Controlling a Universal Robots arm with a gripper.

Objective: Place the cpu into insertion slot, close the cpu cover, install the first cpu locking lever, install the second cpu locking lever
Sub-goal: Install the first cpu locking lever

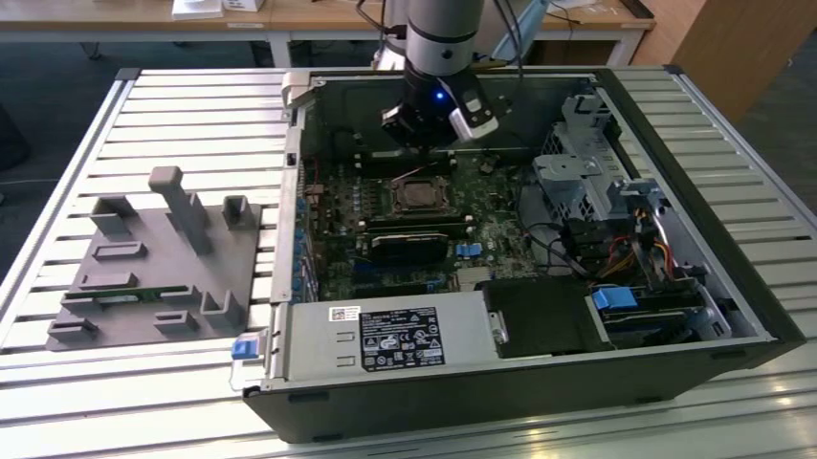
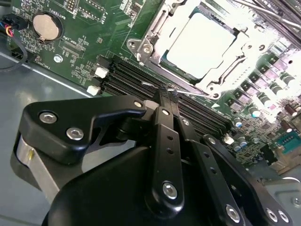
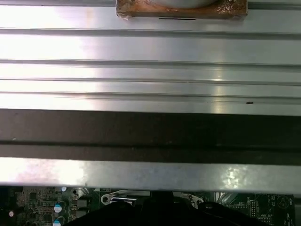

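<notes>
Black two-finger gripper (image 2: 165, 92): fingers closed together, nothing held, tips just beside thin silvery square-frame cpu cover (image 2: 149, 34). Pale silvery square cpu (image 2: 202, 44): seated in black silver-rimmed insertion slot (image 1: 418, 196), framed by cover, just beyond fingertips, untouched.

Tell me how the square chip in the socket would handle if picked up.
The chip looks thin and flat, so it is probably light and unlikely to roll. Its smooth shiny face may be slippery. The frame around it likely blocks sideways pushes.
</notes>
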